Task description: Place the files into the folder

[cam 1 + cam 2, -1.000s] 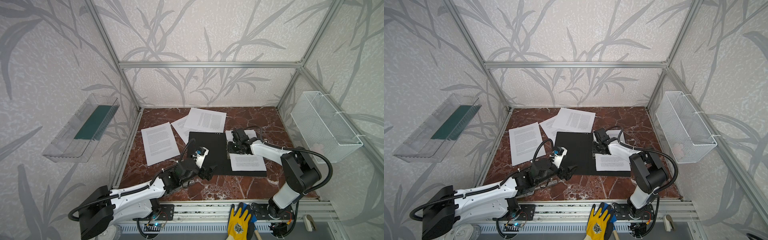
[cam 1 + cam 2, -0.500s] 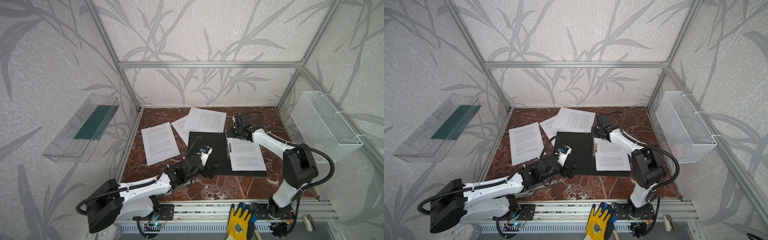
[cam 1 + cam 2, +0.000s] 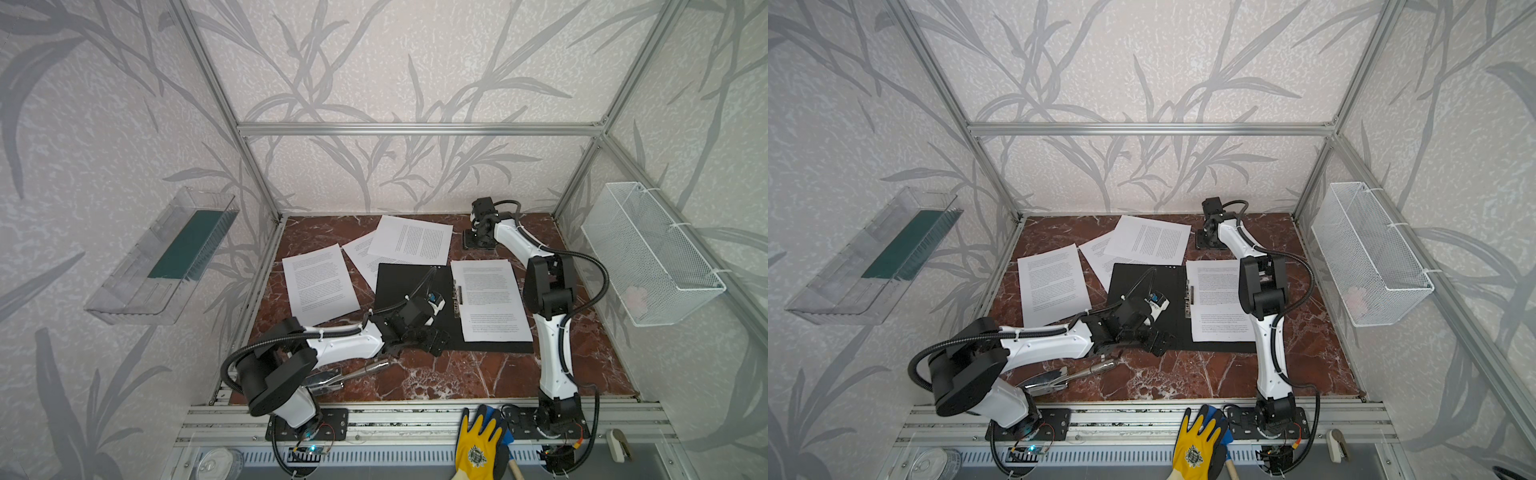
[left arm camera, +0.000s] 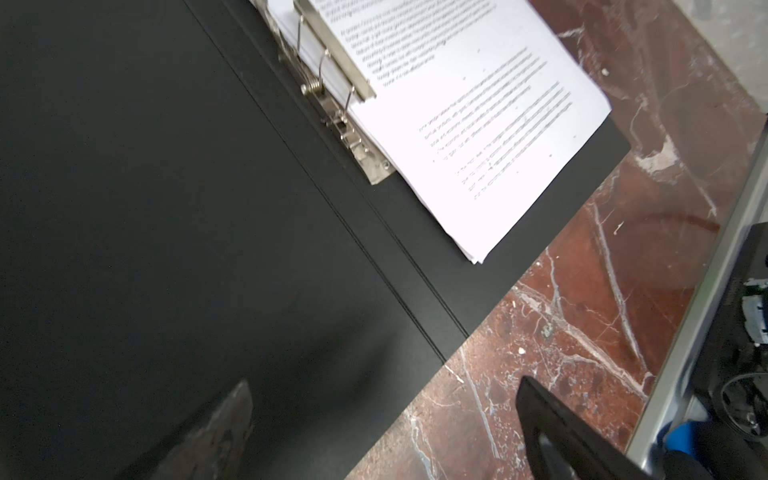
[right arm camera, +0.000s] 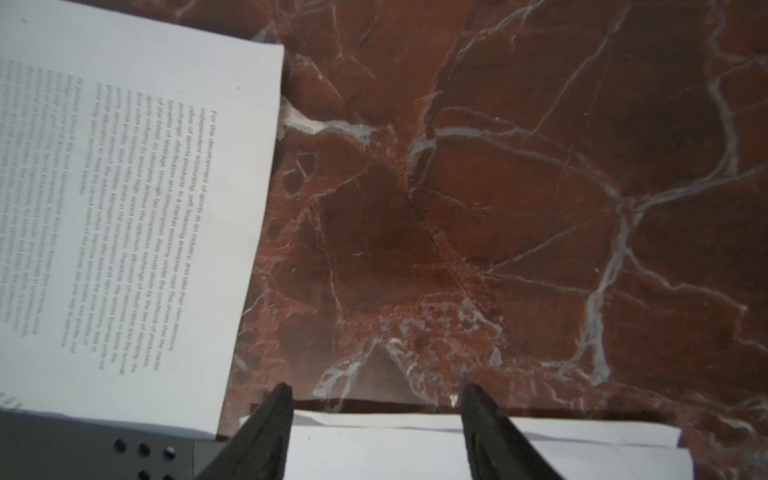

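Folder (image 3: 390, 282) lies open with files (image 3: 490, 299) stacked under its clip (image 4: 336, 50); left and right jaws gape, holding nothing.

Black folder (image 4: 166, 187) on marble table (image 4: 582, 324), printed sheets (image 4: 498, 158) under its metal clip (image 4: 336, 62), left claw (image 4: 384, 386) spread wide

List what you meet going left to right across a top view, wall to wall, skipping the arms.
Clear wall tray → loose sheet → folder's black cover → spine clip → filed sheets → wire basket. The two overlapping sheets at the back are left out; their place is unclear.
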Motion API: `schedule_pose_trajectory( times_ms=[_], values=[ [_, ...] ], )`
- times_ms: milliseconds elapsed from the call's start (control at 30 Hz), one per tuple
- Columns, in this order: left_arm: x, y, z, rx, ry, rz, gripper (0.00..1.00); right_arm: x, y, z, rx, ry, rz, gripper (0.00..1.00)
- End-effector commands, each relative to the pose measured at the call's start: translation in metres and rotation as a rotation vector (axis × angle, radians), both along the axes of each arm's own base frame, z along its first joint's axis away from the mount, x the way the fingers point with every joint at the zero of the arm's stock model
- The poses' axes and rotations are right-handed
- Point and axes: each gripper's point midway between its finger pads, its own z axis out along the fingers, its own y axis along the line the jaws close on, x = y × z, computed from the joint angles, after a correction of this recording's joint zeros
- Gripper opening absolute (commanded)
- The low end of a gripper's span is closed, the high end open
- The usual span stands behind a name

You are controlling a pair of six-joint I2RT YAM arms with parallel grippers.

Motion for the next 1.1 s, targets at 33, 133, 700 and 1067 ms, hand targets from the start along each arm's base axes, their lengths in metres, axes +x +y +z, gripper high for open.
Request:
schedule_pose_trajectory(
  times_ms=[33,133,700,1067],
  values=[
    [-0.005,0.001,-0.015,0.043,0.119,-0.007,0.99,-0.008,-0.001,-0.009,-0.040,0.078,0.053,0.65],
    [-0.004,-0.001,-0.026,0.031,0.179,-0.001,0.99,-0.006,0.001,-0.015,-0.041,0.105,0.067,0.66],
    [-0.010,0.000,-0.058,0.057,0.336,0.071,0.99,-0.020,0.002,-0.051,-0.064,0.247,0.131,0.66],
    [-0.008,0.003,-0.061,0.072,0.330,0.092,0.99,-0.042,-0.003,-0.059,-0.069,0.285,0.109,0.65]
  ],
)
